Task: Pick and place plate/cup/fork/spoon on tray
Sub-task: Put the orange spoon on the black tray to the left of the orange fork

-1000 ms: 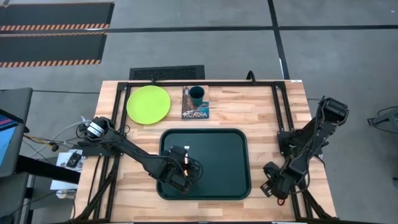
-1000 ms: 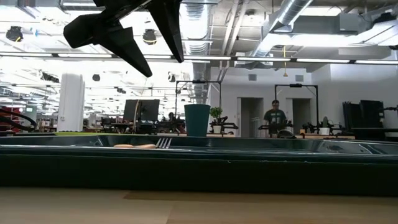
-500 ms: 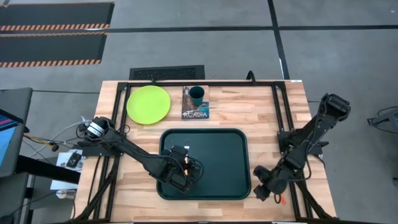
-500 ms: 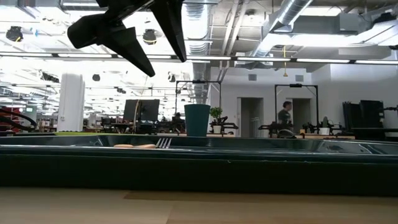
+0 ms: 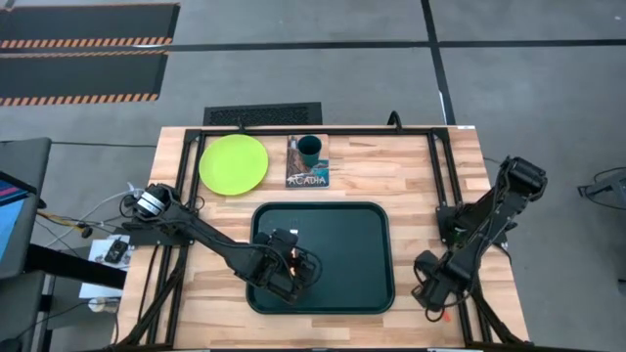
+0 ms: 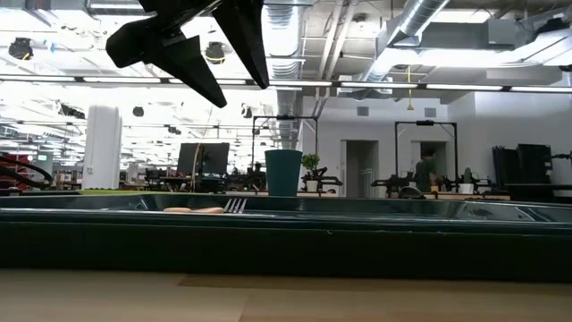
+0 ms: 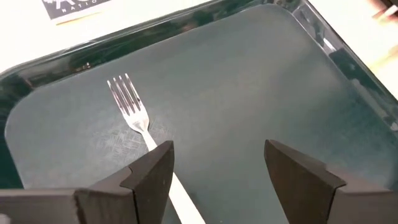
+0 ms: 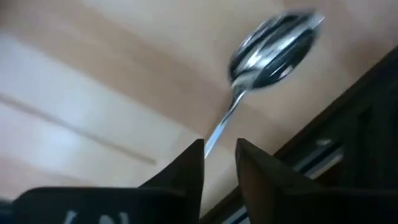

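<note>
The fork [image 7: 134, 112] lies flat on the dark green tray [image 5: 362, 220], tines toward the far side; it also shows in the low view [image 6: 206, 210]. My left gripper [image 7: 217, 149] hangs open over the fork's handle, above the tray's near left part [image 5: 293, 269]. My right gripper [image 5: 427, 293] is right of the tray near the front edge, part open over the spoon [image 8: 273, 53]. The lime-green plate [image 5: 234, 163] lies at the far left. The teal cup [image 5: 310, 150] stands on the Acadia book [image 5: 307, 176]. My right gripper holds its two fingers apart over the spoon's thin metal neck [image 8: 219, 127], just behind the bowl. The silver bowl [image 8: 277, 50] sticks out ahead of the fingertips over the wooden table. Whether the spoon is clear of the table I cannot tell.
A black metal frame [image 5: 440, 166] runs along the table's sides and far edge. The tray's raised rim [image 6: 286, 224] fills the low view's foreground. A person [image 6: 427, 172] stands far off in the room behind.
My right gripper has swung toward the tray and the near edge, then gone back toward the right.
</note>
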`<state>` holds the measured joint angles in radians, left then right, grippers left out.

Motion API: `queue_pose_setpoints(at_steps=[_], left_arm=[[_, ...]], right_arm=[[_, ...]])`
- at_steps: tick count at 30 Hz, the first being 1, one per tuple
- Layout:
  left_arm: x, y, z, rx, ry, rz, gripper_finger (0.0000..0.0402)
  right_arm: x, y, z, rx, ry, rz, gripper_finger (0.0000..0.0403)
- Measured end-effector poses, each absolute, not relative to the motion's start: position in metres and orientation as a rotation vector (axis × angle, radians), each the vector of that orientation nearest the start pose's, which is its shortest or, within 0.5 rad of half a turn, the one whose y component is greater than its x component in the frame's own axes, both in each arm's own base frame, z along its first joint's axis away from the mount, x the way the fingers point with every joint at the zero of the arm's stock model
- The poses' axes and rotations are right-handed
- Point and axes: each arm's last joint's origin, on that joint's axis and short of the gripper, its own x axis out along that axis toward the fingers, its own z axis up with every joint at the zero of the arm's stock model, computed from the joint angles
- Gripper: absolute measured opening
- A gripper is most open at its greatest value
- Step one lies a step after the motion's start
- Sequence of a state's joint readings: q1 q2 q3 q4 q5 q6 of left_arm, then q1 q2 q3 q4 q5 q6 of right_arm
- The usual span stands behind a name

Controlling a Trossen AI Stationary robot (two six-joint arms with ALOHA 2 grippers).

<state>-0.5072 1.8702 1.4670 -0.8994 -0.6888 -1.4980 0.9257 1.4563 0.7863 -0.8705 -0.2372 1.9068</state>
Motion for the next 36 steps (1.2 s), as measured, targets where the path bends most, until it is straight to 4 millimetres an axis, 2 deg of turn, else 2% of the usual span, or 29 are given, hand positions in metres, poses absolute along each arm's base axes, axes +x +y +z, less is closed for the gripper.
queue_pose_setpoints(at_steps=[8, 11, 15, 19, 23, 30, 36], left_arm=[[0.333, -0.164, 0.228, -0.602, 0.686, 0.834, 0.0238], [0.333, -0.164, 0.228, -0.603, 0.688, 0.834, 0.0238], [0.333, -0.164, 0.228, -0.604, 0.688, 0.834, 0.0238], [0.333, -0.164, 0.227, -0.611, 0.699, 0.831, 0.0238], [0.333, -0.165, 0.227, -0.620, 0.708, 0.827, 0.0238], [0.332, -0.165, 0.227, -0.621, 0.710, 0.826, 0.0238], [0.332, -0.165, 0.227, -0.620, 0.709, 0.826, 0.0238]], right_arm=[[0.129, 0.184, 0.142, 0.768, 1.725, -0.851, 0.0233], [0.132, 0.187, 0.135, 0.771, 1.728, -0.852, 0.0246], [0.136, 0.190, 0.129, 0.779, 1.735, -0.855, 0.0241], [0.140, 0.196, 0.126, 0.811, 1.748, -0.763, 0.0218], [0.148, 0.205, 0.127, 0.888, 1.694, -0.634, 0.0174], [0.153, 0.205, 0.127, 0.891, 1.664, -0.601, 0.0080], [0.154, 0.203, 0.127, 0.867, 1.625, -0.597, 0.0014]])
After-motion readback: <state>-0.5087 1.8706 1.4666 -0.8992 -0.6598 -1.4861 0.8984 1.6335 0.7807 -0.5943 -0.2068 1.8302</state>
